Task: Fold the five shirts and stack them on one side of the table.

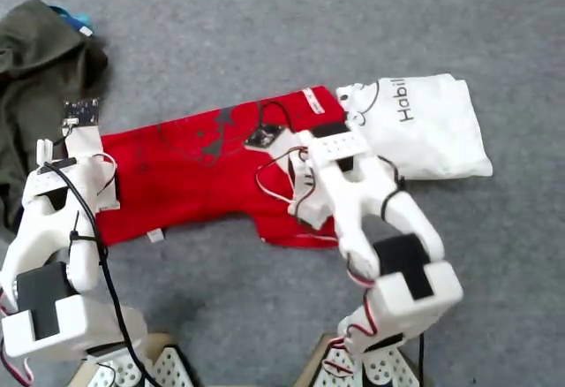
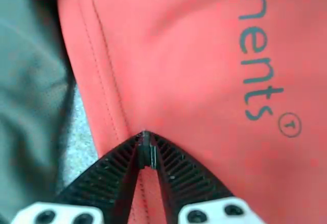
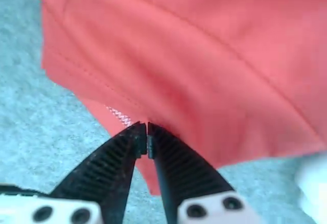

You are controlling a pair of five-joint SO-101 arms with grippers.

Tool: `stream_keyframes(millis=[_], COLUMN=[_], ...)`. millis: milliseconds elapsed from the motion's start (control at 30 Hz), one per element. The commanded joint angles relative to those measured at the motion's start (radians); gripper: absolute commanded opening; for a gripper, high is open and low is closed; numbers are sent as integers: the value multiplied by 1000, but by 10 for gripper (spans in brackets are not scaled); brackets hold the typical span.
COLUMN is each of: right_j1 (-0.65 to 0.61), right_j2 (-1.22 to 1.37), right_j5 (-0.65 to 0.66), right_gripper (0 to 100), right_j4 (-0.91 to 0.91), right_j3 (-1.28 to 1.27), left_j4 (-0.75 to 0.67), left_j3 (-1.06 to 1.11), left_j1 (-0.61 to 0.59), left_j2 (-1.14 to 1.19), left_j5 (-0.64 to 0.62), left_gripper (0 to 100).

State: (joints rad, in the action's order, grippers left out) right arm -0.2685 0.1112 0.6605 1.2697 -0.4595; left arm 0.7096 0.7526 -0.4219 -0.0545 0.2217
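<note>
A grey, felt-like tabletop (image 1: 265, 42) carried the clothes. A red shirt (image 1: 185, 175) lay spread flat across its middle, running from the left side toward the right, with dark print on its chest and a few creases along its near hem. A folded white shirt (image 1: 433, 135) rested on the right, its edge meeting the red shirt's far right corner. A crumpled dark green garment (image 1: 35, 60) was heaped at the far left corner and trailed down the left edge, just beside the red shirt. A scrap of blue fabric (image 1: 72, 18) showed at the heap's far side.
</note>
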Motion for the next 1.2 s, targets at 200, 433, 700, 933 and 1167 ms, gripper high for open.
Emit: stream_keyframes(millis=[200,433,700,933,1167], right_j1=[12,83,84,78,20], right_j2=[-150,41,19,-165,-286], right_j5=[-5,-3,-3,-2,129], right_gripper=[15,15,15,15,15], right_j4=[-66,-86,-20,21,95], right_j3=[4,5,8,12,-15], left_j4=[5,5,5,5,5], left_j3=[-27,-31,-28,-27,-27], left_j1=[-16,-16,-16,-16,-16], left_j2=[2,3,3,3,3], left_j5=[-5,-5,-5,-5,-5], left_gripper=[29,29,29,29,29])
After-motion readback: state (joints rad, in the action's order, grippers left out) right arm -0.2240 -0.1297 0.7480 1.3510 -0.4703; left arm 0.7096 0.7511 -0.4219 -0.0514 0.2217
